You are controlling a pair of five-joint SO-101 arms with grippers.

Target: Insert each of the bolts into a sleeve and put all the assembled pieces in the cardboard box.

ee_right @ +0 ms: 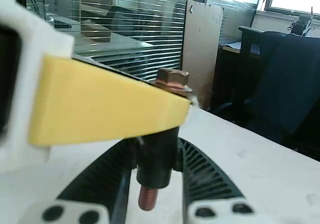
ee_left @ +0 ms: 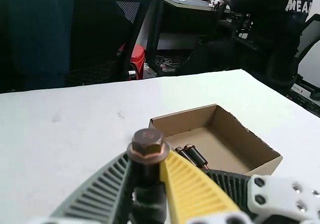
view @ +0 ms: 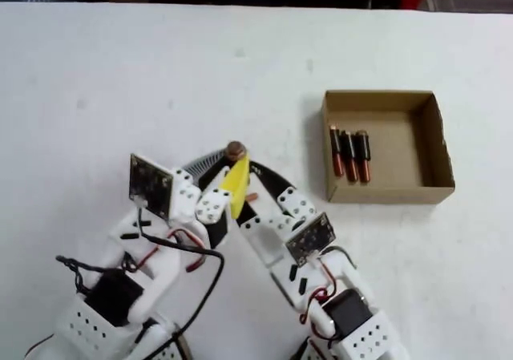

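A copper bolt (view: 235, 149) sits in a black sleeve (ee_right: 156, 156), its hex head (ee_left: 148, 146) at one end and its threaded tip (ee_right: 148, 196) sticking out of the other. My left gripper (ee_left: 148, 176), with one grey and one yellow finger (view: 236, 182), is shut on the sleeve. My right gripper (ee_right: 156, 154) has its black ribbed fingers (ee_right: 205, 176) closed against the same sleeve from the opposite side. The piece hangs above the table, left of the cardboard box (view: 385, 192). Three assembled pieces (view: 349, 153) lie side by side inside the box (ee_left: 235, 126).
The white table (view: 120, 79) stretches bare behind and to the left of the grippers. Both arms' bodies and cables crowd the front edge. The box stands about a hand's width right of the held piece.
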